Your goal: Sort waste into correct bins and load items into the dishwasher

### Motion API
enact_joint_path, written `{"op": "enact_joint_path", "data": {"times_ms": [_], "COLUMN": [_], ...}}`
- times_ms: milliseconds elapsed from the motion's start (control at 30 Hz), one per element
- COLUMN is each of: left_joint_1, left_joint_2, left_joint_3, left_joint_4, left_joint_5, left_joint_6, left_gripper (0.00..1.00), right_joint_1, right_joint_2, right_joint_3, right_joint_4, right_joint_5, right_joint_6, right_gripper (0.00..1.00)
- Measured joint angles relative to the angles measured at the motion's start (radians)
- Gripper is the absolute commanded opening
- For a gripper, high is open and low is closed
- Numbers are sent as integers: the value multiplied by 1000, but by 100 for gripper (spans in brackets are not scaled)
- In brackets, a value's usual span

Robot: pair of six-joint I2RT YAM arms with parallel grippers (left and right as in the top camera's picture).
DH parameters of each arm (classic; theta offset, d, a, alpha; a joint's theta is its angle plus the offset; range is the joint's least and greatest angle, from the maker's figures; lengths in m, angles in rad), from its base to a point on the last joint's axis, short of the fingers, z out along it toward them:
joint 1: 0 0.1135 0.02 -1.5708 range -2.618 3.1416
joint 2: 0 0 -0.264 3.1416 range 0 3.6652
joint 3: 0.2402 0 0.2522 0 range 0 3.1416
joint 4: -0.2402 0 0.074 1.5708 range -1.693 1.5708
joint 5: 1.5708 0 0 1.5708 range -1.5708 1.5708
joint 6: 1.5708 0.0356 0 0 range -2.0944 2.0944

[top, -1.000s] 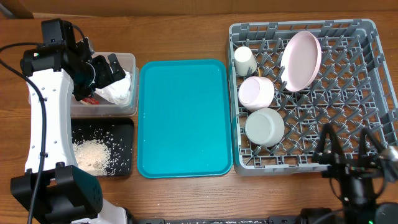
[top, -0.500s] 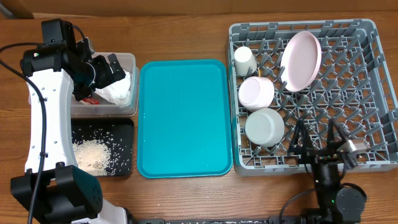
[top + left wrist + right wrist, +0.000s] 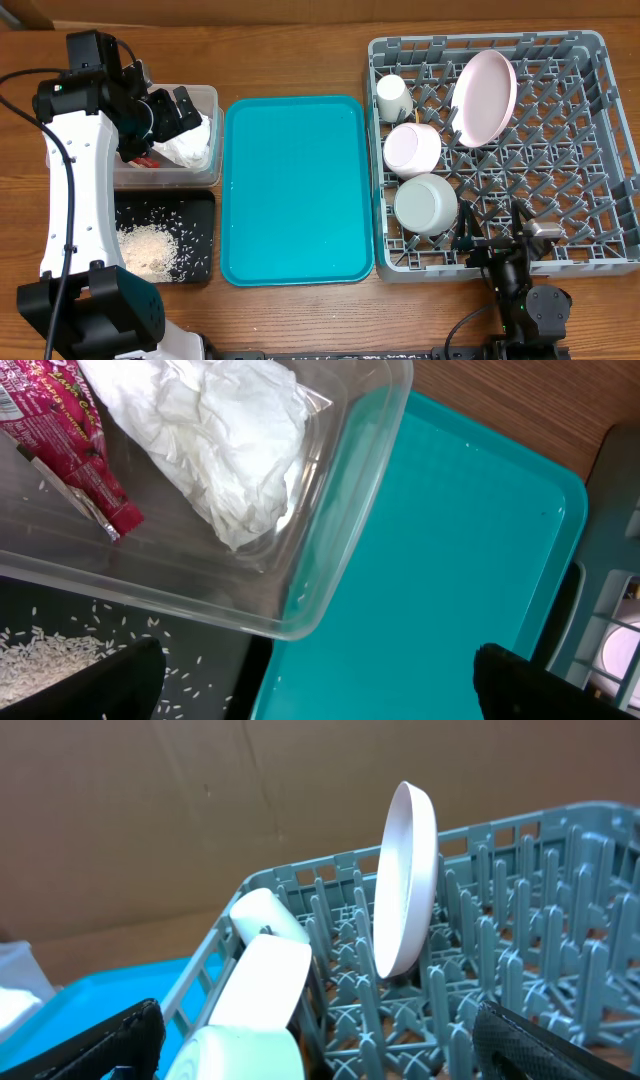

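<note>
Overhead: my left gripper (image 3: 172,112) is unmoved above the clear tub (image 3: 207,96), which holds the crumpled napkin (image 3: 190,148) and red wrapper (image 3: 148,160). My right gripper (image 3: 492,238) has slid left along the dish rack's (image 3: 590,120) front edge, nearer the white-grey bowl (image 3: 425,203).

Left wrist: fingers spread wide, holding nothing.

Right wrist: fingers spread apart, empty. The pink plate (image 3: 405,880) stands on edge among the pegs.
</note>
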Motion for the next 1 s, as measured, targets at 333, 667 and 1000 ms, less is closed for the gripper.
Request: {"op": "enact_joint_path", "data": {"times_ms": [333,667,1000], "left_joint_1": [0,0,0], "left_joint_2": [0,0,0], "left_joint_3": [0,0,0], "left_joint_4": [0,0,0], "left_joint_5": [0,0,0], "left_joint_6": [0,0,0], "left_gripper": [100,100,100], "right_joint_1": [0,0,0], "right_joint_2": [0,0,0], "right_joint_3": [0,0,0], "right_joint_4": [0,1,0], "right_joint_5": [-10,-25,-25], "right_joint_6": [-129,-218,-222], "right_gripper": [100,100,100]}}
